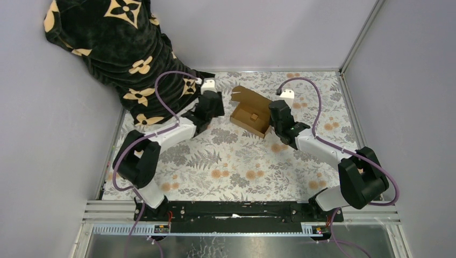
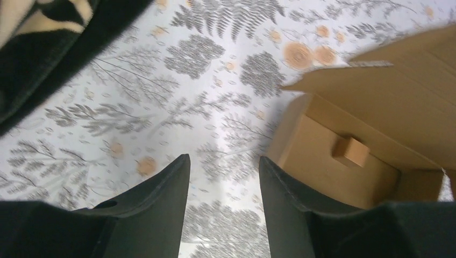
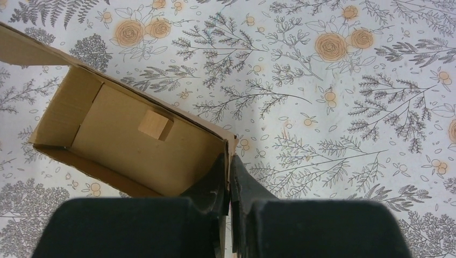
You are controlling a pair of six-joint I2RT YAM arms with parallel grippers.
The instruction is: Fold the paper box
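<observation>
Table surface point(image 1: 231, 161): white covering printed with grey ferns and peach-orange roses, lying flat under even, soft light. Walls point(image 1: 258, 32): plain pale grey panels at the back and both sides, with a bare metal corner post point(image 1: 360, 37) at the far right. Draped cloth point(image 1: 115, 48): black plush with tan flower motifs, hanging from the far left corner onto the table. Near edge: slotted aluminium rail point(image 1: 105, 210).

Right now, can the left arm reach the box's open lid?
Probably yes. The left fingers stand open right beside the box, nothing between them and the raised lid. The right fingers pinch the opposite wall, out of the way.
</observation>
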